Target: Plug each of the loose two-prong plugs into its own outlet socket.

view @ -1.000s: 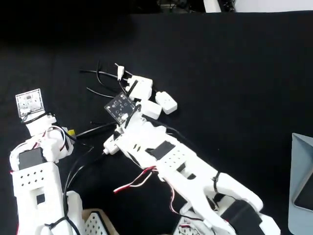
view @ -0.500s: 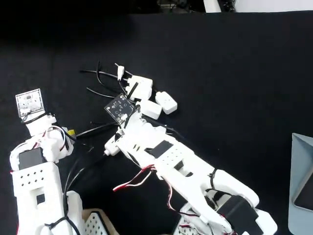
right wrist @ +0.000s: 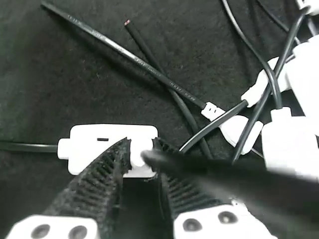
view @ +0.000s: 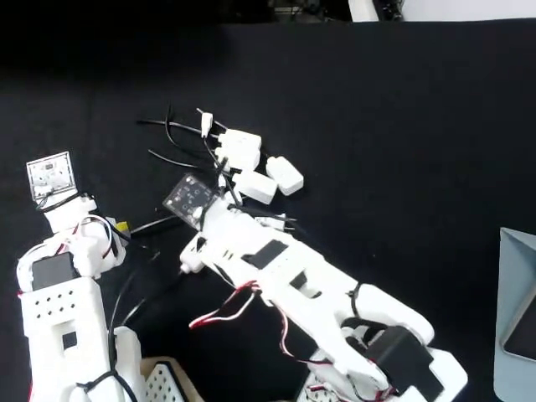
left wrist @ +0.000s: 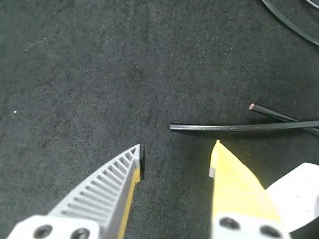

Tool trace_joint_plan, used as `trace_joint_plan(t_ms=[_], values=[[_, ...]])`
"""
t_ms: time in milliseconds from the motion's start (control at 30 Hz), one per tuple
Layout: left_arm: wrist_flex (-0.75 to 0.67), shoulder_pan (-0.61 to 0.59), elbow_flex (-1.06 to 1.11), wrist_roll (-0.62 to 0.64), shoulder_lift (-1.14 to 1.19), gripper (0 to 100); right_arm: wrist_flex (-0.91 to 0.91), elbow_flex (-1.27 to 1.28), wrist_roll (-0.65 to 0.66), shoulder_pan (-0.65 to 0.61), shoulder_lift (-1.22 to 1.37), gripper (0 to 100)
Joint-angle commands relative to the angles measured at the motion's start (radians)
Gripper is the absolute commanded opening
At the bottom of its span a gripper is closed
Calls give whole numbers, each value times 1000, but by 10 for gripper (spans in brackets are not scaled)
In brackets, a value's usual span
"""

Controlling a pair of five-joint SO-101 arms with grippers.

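Observation:
Several white sockets and plugs lie clustered with black cables at the table's middle left. My right gripper is low over a white socket block with a slot on top. It is shut on a small white plug pressed against the block's edge, and a blurred black cable crosses in front. In the high view the right arm partly covers that block. My left gripper stands open above bare cloth, a cut cable end just beyond its tips.
More white plugs and tangled black cables lie beside the socket block. A second cable with a copper end lies near the left gripper. A grey tray sits at the table's right edge.
The right arm has come down a little and shifted slightly toward the table's near side. The left arm has kept still.

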Motion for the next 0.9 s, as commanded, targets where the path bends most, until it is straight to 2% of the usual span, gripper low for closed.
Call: trace_joint_plan(t_ms=[0,233,467,600,733,867], values=[[-20,-8,-5,6,-2,229,89,-41,15,-28,27,11],[-21,-8,1,6,-3,229,103,-91,15,-8,-15,11],[-21,-8,8,6,-9,229,296,-283,6,129,-162,11],[-21,-8,8,6,-9,229,359,-414,-72,173,-189,11],[-21,-8,8,6,-9,229,350,-510,-107,252,-188,11],[-21,-8,8,6,-9,229,241,-533,-147,364,-180,11]])
